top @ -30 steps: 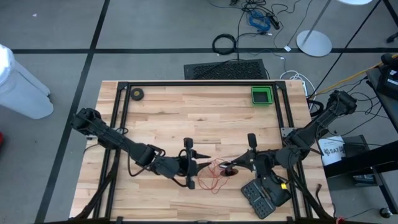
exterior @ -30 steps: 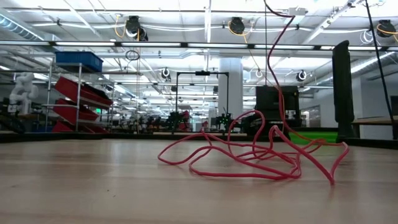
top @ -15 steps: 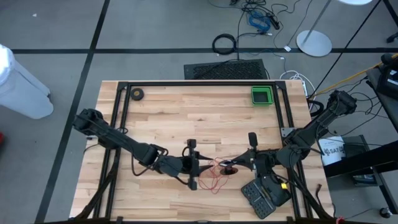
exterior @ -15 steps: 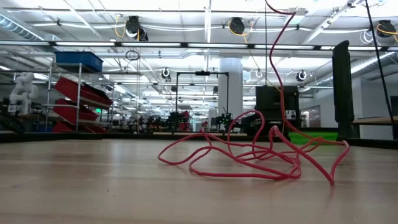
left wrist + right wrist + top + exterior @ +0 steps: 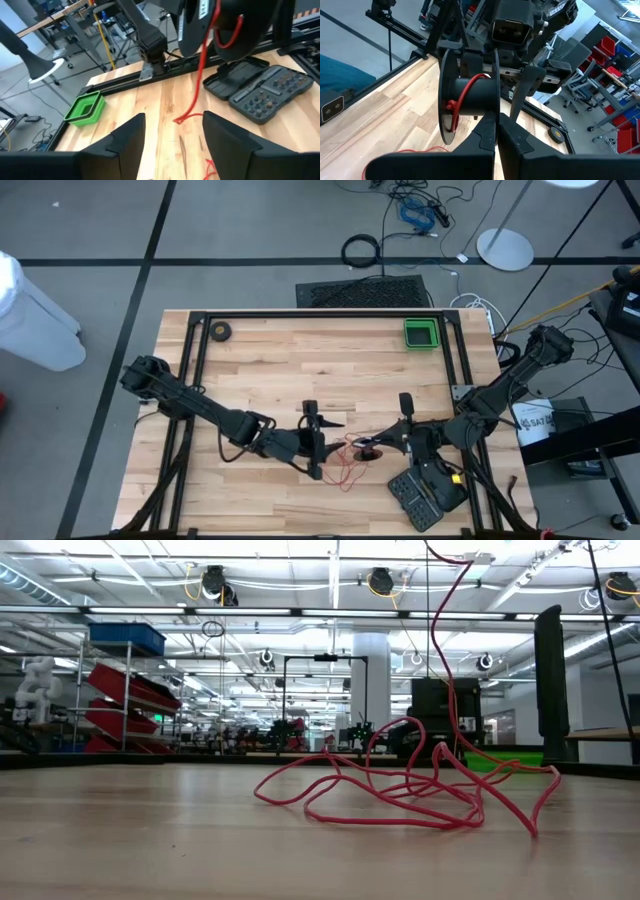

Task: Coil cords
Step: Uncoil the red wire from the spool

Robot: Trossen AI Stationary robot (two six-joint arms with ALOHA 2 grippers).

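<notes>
Bare tabletop (image 5: pixel 270 370) surrounds tangled red cord (image 5: pixel 345 460).

- The left gripper (image 5: pixel 322 442) is travelling toward 3 o'clock across the table's near half; over the last second it is closing the gap to the black reel (image 5: pixel 371 450).
- Its fingers (image 5: pixel 127 142) are spreading: earlier they sat closer together, and now they are standing wide apart with nothing between them.
- The left arm is stretching out with that move, its elbow sliding toward 3 o'clock as well.
- The red cord (image 5: pixel 345 463) hanging from above, as the low view shows it, is shifting its upper curve very slightly.
</notes>
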